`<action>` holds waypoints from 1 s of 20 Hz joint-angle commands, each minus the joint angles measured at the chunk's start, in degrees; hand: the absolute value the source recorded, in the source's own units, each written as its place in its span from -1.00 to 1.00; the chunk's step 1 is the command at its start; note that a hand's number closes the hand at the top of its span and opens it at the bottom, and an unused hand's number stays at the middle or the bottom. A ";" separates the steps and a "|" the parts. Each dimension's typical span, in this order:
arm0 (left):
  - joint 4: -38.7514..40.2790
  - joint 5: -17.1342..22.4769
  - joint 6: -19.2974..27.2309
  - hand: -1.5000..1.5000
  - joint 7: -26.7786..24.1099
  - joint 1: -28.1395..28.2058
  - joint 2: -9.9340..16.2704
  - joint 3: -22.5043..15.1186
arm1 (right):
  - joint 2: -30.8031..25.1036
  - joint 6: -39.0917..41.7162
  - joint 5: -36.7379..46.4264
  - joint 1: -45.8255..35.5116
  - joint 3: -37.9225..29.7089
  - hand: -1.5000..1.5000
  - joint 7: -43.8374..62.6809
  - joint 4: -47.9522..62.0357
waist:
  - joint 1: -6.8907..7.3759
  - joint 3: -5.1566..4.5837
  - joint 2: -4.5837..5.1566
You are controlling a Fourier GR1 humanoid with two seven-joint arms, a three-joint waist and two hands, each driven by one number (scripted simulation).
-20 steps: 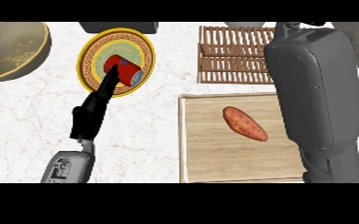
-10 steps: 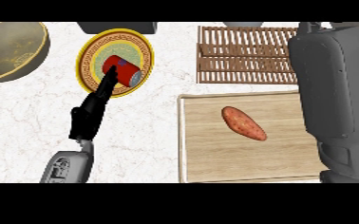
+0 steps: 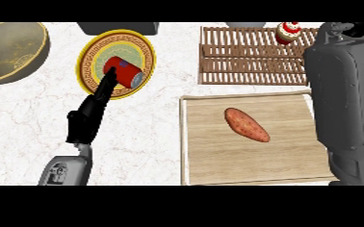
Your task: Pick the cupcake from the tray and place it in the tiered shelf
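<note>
At the counter's left edge we see a bowl [image 3: 18,50]. Our left hand [image 3: 91,115] points straight fingers over a red can [image 3: 126,73] on the yellow plate [image 3: 91,60]. A sweet potato [image 3: 247,124] lies mid-tray [image 3: 206,163]. The cupcake [image 3: 287,32] sits at the slatted shelf's [image 3: 249,57] far right corner; whether our right hand [image 3: 338,29] is wide or closed, we cannot tell.

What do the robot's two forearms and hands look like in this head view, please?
The left forearm is light grey with a moulded panel, narrowing to a thin grey wrist. The left hand is matte black, slim and tapering to pointed fingers. The right forearm is a bulky, dark grey, rounded shell with smooth segments. The right hand's shape cannot be made out. No cables or markings show.
</note>
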 commanded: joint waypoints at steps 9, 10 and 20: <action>2.28 1.27 -0.76 0.00 0.93 -3.65 0.17 1.75 | 1.69 -0.53 -10.24 -1.36 -0.69 -1.00 -0.91 -4.97 | 0.16 -0.01 0.06; 2.04 -1.28 1.26 0.00 0.32 -1.14 -1.67 -0.75 | 0.44 4.47 -12.24 -1.13 -0.94 -1.00 0.50 -10.06 | -0.11 -0.01 -0.08; 1.21 0.38 0.19 0.00 0.23 -0.97 -0.61 0.96 | -5.64 -3.65 -17.20 -5.33 -12.43 -1.00 3.70 -16.65 | -0.48 0.02 -0.19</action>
